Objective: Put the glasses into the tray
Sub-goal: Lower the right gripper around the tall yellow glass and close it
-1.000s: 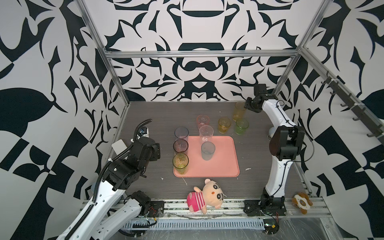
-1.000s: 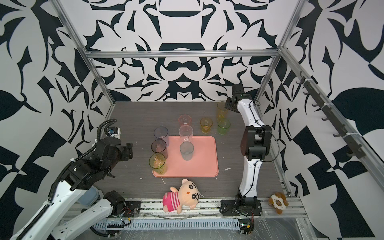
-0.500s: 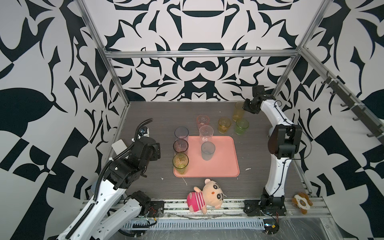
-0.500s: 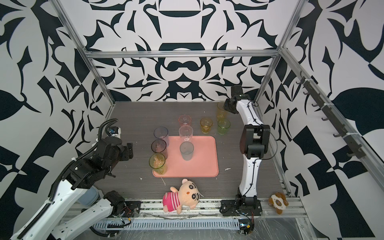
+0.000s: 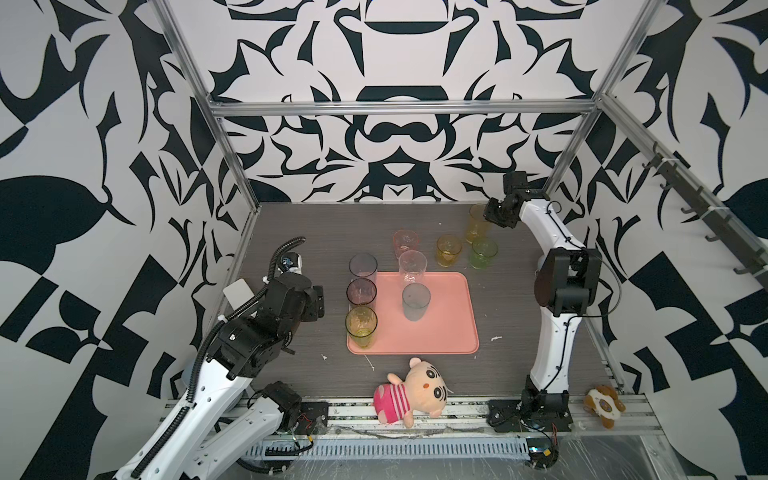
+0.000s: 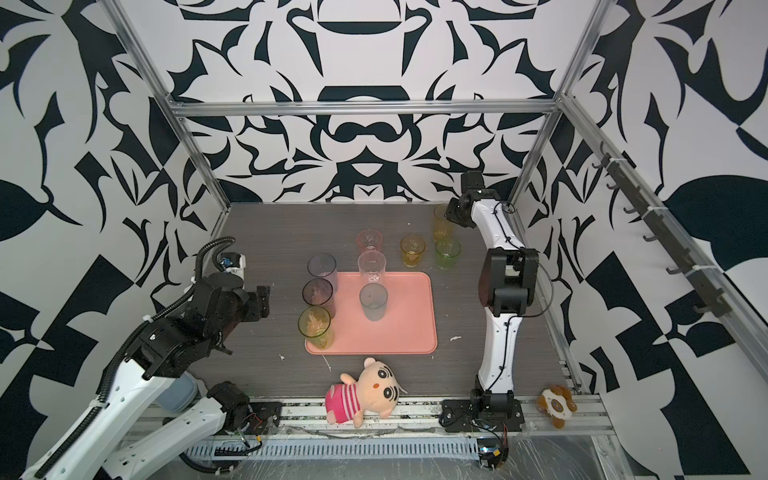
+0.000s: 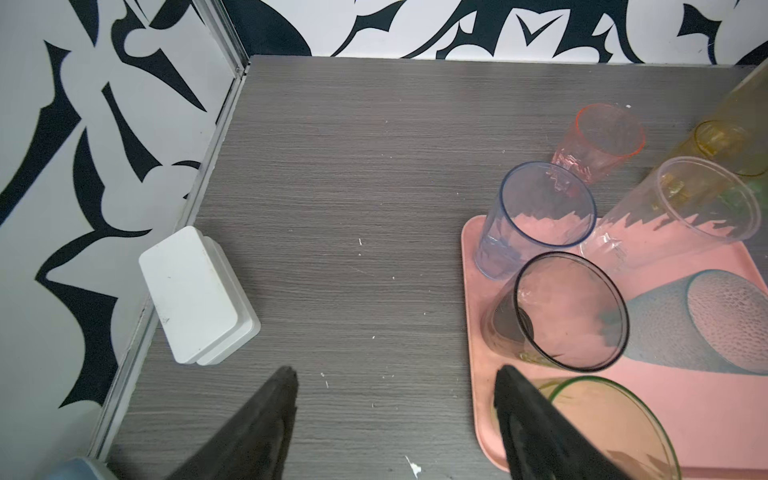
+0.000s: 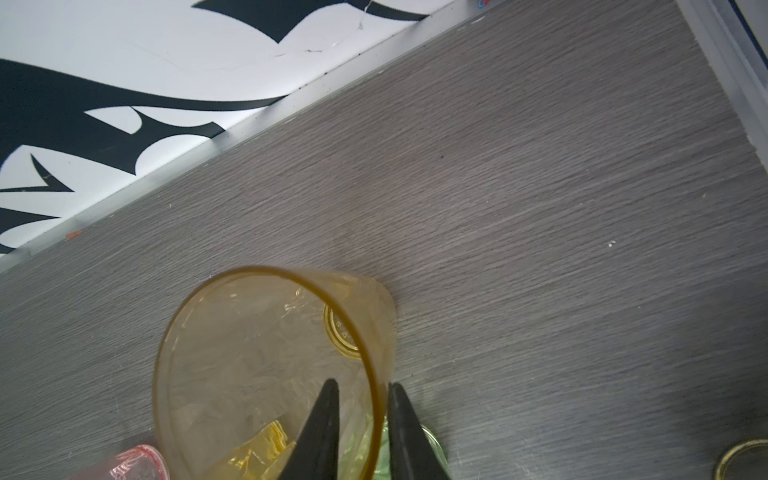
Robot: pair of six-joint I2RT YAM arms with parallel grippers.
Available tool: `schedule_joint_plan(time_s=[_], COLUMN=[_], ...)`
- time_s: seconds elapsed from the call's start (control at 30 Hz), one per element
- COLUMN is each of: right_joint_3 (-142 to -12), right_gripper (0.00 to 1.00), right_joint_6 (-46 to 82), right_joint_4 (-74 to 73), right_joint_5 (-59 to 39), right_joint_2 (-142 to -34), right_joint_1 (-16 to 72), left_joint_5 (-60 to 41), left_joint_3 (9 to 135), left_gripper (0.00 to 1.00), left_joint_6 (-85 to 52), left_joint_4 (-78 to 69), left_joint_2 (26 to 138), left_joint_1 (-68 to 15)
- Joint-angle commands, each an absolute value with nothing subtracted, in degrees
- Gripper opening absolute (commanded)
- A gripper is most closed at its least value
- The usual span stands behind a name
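The salmon-pink tray [image 5: 451,334] [image 6: 411,332] lies mid-table. Five glasses stand on it: blue-grey [image 5: 363,266], smoky [image 5: 361,291], yellow-green [image 5: 361,325], clear [image 5: 412,266] and teal [image 5: 415,302]. Behind it on the table stand a pink glass [image 5: 405,242], a short amber glass [image 5: 449,250], a green glass [image 5: 483,253] and a tall amber glass [image 5: 475,224] [image 8: 257,361]. My right gripper [image 5: 489,216] [image 8: 361,384] straddles the tall amber glass's rim, one finger inside and one outside, with a slim gap on the inner side. My left gripper [image 5: 318,301] [image 7: 395,374] hangs open and empty left of the tray.
A small white box [image 7: 195,295] [image 5: 237,293] lies against the left wall. A plush doll [image 5: 411,390] rests at the front edge, with a smaller plush toy [image 5: 604,405] at the front right. The back wall rail runs close behind the tall amber glass.
The right gripper's jaws have narrowed around the tall amber glass's rim, and the wrist has shifted slightly left. The left arm has barely moved.
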State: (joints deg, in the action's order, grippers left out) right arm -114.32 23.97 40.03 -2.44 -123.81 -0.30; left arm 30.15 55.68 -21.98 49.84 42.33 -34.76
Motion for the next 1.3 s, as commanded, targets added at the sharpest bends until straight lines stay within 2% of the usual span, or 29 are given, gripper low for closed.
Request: schedule_joint_plan(time_s=[0.0, 0.33, 0.43, 0.47, 0.67, 0.87, 1.13, 1.27], right_joint_3=[-116.6, -118.9, -119.1, -119.1, -119.9, -120.4, -121.8, -123.1], right_gripper=[0.2, 0.2, 0.2, 0.21, 0.2, 0.15, 0.0, 0.0], right_joint_6=[24.1, 24.1, 24.0, 24.1, 24.2, 24.0, 23.8, 23.5], right_joint_4=[40.4, 42.0, 42.1, 42.2, 42.5, 43.0, 44.1, 45.4], right_joint_5=[-3.0, -3.2, -3.2, -3.2, -3.3, -3.3, -3.3, -3.1], right_joint_2=[-123.6, -125.2, -125.6, -125.6, -126.3, -126.8, -126.3, -125.6], right_joint_1=[-0.6, -0.6, -0.5, -0.5, -0.6, -0.5, -0.5, -0.5], left_joint_5=[28.3, 22.7, 22.6, 22.6, 22.8, 23.2, 23.2, 23.1], left_joint_3=[54.8, 54.3, 54.5, 54.5, 54.4, 54.3, 54.3, 54.2], left_gripper=[0.78, 0.79, 0.84, 0.94, 0.96, 0.99, 1.0, 1.0], left_joint_6=[-21.6, -20.0, -19.9, -19.8, -19.6, -19.5, -19.5, -19.5], left_joint_4=[48.6, 47.4, 47.7, 47.8, 47.6, 47.6, 47.6, 47.6], left_joint_2=[41.5, 41.0, 41.1, 41.0, 40.0, 39.2, 38.9, 38.8], left_joint_1=[-34.5, -34.5, -34.6, -34.5, -34.5, -34.5, -34.5, -34.5])
